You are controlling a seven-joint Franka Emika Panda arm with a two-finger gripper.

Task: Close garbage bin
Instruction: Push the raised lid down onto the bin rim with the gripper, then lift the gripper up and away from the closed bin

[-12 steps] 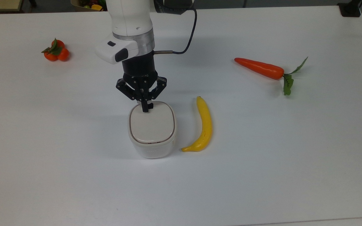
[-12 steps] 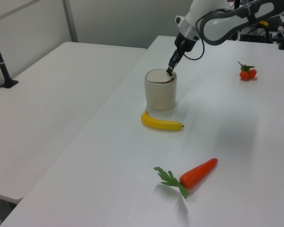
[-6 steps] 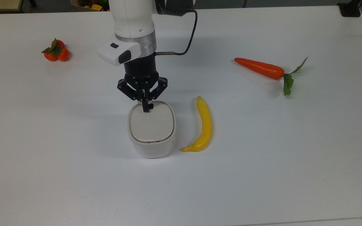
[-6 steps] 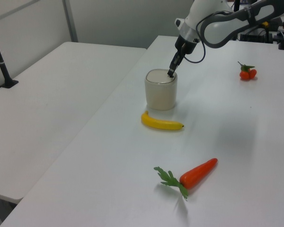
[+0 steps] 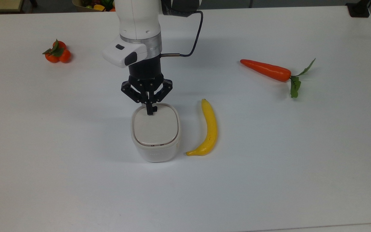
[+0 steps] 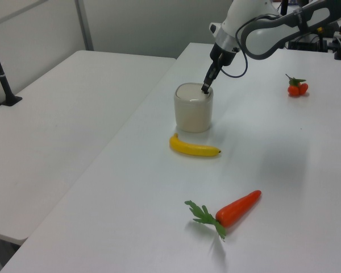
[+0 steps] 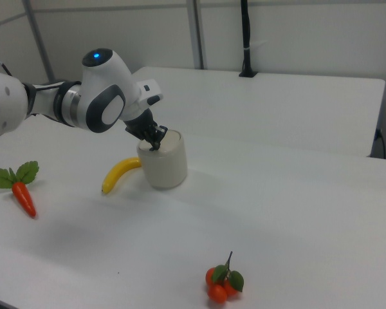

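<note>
Lid [image 5: 155,127] now flat on upright garbage bin [image 5: 155,151], clenched fingers [image 5: 150,110] at its rear edge.

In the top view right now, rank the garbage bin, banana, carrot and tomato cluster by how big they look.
1. garbage bin, the bulkiest
2. carrot and banana: similar, so not ranked. The carrot counts longer only with its leaves.
3. tomato cluster, clearly smallest

A white counter [image 5: 269,167] carries four things — the garbage bin [image 5: 155,132] with a banana [image 5: 208,129] just beside it, a carrot [image 5: 267,70] and a tomato cluster well apart.
</note>
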